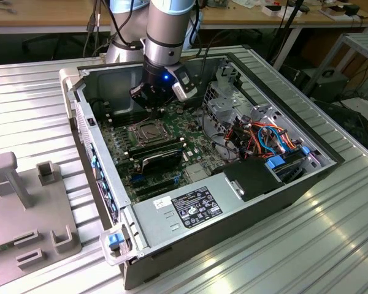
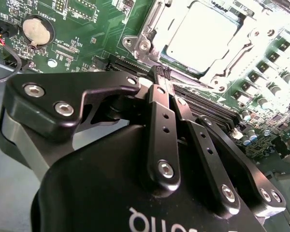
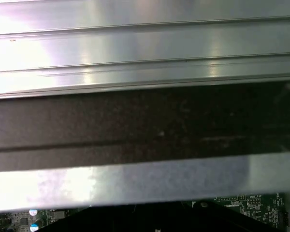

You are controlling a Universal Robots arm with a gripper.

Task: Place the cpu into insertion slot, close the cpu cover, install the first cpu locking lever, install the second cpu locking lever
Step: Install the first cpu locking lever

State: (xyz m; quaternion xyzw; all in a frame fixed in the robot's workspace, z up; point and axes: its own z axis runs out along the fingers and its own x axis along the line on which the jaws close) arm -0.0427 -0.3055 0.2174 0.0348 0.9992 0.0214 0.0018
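Inside the open computer case [image 1: 245, 214] on the ribbed aluminium table [image 1: 306, 245], the arm's gripper [image 1: 150, 104] hangs over the green motherboard [image 1: 119, 144], just beyond the insertion slot [image 1: 148, 130] as the exterior view sees it; long black memory sticks [image 1: 161, 149] lie on the slot's near side, and the power supply [image 1: 187, 205] sits nearer still. In the second wrist view the gripper [image 2: 159, 73] has its two black fingers [image 2: 157, 116] drawn narrow, tips together, with nothing seen between them; the tips stand near one corner of the socket, over a long dark card slot [image 2: 208, 104]; whether they touch the board I cannot tell. The cpu [image 2: 203, 34] lies in the socket, its top glaring bright, with the cpu cover [image 2: 152, 29] lying down around it as a silvery frame; whether the levers are latched I cannot tell. A coin cell [image 2: 37, 30] sits well apart on the board. A grey fixture [image 1: 24, 202] rests on the table at the exterior view's left.
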